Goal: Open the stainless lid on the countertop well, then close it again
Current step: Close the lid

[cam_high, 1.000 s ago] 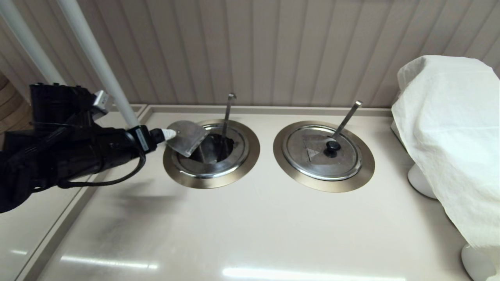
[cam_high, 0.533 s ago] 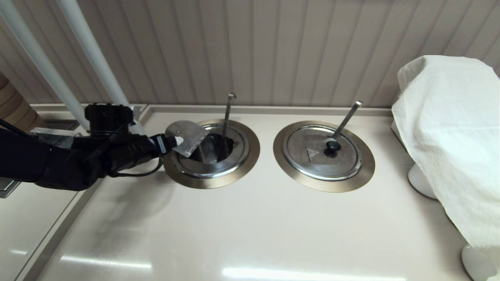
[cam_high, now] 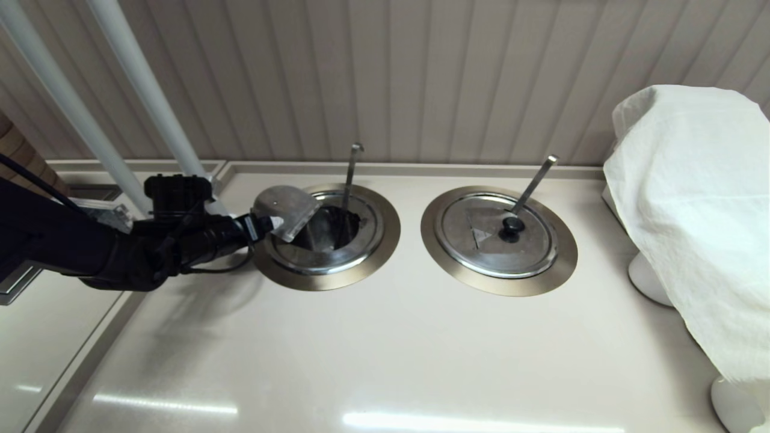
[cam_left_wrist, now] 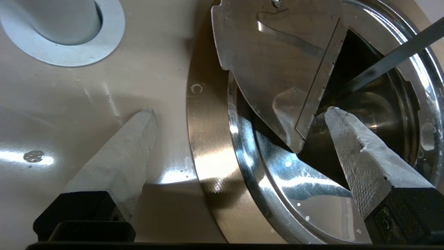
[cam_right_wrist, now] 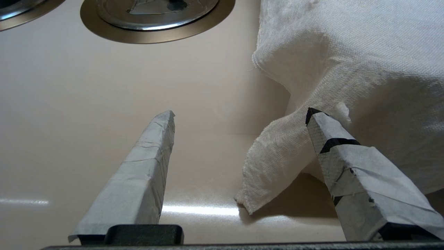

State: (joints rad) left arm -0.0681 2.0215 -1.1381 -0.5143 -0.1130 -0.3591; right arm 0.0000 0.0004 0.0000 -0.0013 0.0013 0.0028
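Observation:
The countertop well is the left one of two, with a thin hook-tipped ladle handle standing in it. The stainless lid's hinged half is tilted up, so the dark pot inside shows. Its black knob is hidden. My left gripper is open at the lid's left edge. In the left wrist view the left gripper straddles the well's rim, one finger over the counter and one over the opening under the raised lid half. My right gripper is open and empty, out of the head view.
The twin lid lies shut on the right well, with a straight ladle handle. A white cloth covers something at the right, close to the right gripper's finger. Two white poles rise behind the left arm.
The left arm has come down and turned at the wrist. Its fingertips moved from the raised lid half's left edge to just below it. The lid half has stayed tilted up.

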